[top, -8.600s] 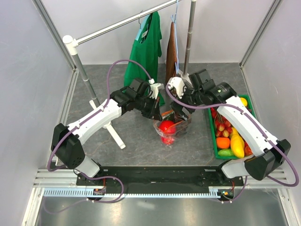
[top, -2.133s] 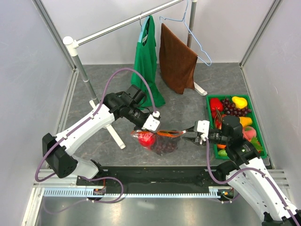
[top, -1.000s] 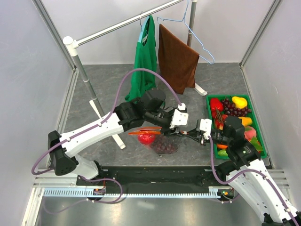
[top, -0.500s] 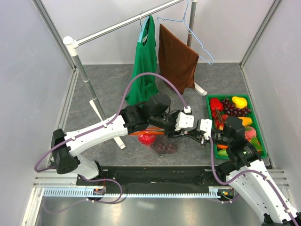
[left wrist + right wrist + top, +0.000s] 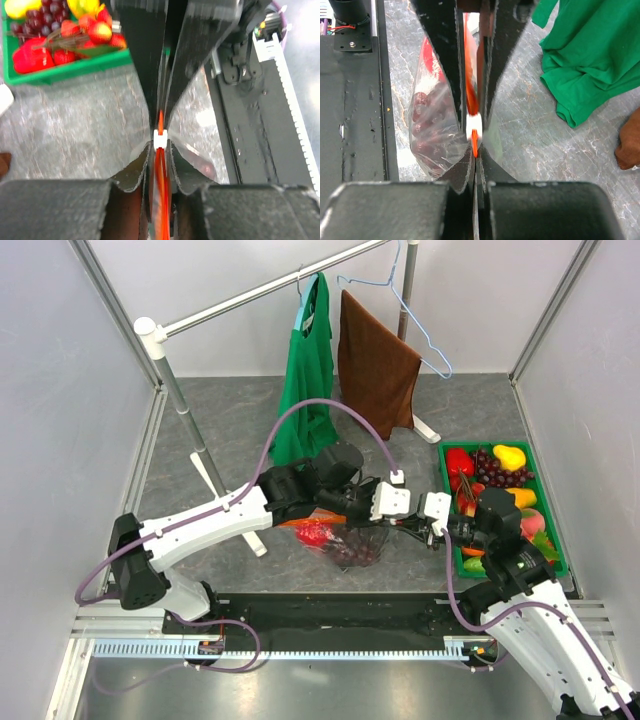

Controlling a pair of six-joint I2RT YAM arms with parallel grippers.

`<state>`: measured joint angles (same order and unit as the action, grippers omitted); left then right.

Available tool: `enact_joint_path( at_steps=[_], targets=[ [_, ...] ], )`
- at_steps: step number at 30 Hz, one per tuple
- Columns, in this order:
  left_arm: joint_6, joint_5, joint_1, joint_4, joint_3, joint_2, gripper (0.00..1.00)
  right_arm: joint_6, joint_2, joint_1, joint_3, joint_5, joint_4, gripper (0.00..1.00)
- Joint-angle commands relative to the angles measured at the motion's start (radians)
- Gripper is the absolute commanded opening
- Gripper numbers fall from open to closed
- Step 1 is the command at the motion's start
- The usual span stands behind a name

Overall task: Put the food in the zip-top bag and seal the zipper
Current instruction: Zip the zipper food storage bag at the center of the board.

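Note:
The clear zip-top bag [image 5: 340, 543] hangs under the left gripper just above the table, holding a red apple [image 5: 314, 534] and dark grapes [image 5: 355, 551]. In the left wrist view, my left gripper [image 5: 160, 150] is shut on the orange-red zipper [image 5: 161, 190], with the white tab [image 5: 159, 139] right at its fingertips. My right gripper [image 5: 476, 152] faces it, shut on the free end of the strip just past the white tab [image 5: 473, 123]. In the top view, the left gripper [image 5: 398, 516] and right gripper [image 5: 418, 523] are nearly tip to tip. Grapes [image 5: 427, 125] show through the plastic.
A green tray [image 5: 490, 444] of toy fruit sits at the right beside the right arm. A green garment [image 5: 310, 380] and a brown cloth [image 5: 375, 365] hang from the rail at the back. The rack's pole [image 5: 185, 410] and foot [image 5: 245, 530] stand at the left.
My left gripper has travelled right along the zipper to meet the right gripper, whose jaws have closed onto the strip. The right gripper has also moved and turned.

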<state>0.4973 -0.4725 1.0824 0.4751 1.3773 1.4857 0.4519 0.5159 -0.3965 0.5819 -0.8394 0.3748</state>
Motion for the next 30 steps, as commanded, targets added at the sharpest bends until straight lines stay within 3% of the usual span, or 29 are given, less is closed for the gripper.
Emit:
enact_joint_path(
  at_steps=[1,5,16,19,22,30],
  targets=[
    [0.040,0.026,-0.048,0.069,-0.061,-0.070,0.18,0.004,-0.013,0.001,0.013,-0.010,-0.036,0.00],
    [0.027,0.017,-0.075,0.069,-0.067,-0.104,0.22,0.010,-0.007,0.002,0.015,-0.026,-0.034,0.00],
    [0.041,0.017,-0.117,0.131,-0.084,-0.139,0.19,0.024,0.000,0.002,0.042,0.017,-0.013,0.00],
    [0.029,0.015,-0.145,0.122,-0.095,-0.180,0.30,0.024,-0.007,0.002,0.038,0.020,-0.010,0.00],
    [-0.015,-0.009,-0.138,0.088,-0.087,-0.183,0.49,0.030,-0.007,0.001,0.033,0.017,-0.011,0.00],
    [-0.014,-0.020,-0.061,0.013,0.008,-0.045,0.62,0.022,-0.004,0.002,0.045,0.028,-0.011,0.00]
  ],
)
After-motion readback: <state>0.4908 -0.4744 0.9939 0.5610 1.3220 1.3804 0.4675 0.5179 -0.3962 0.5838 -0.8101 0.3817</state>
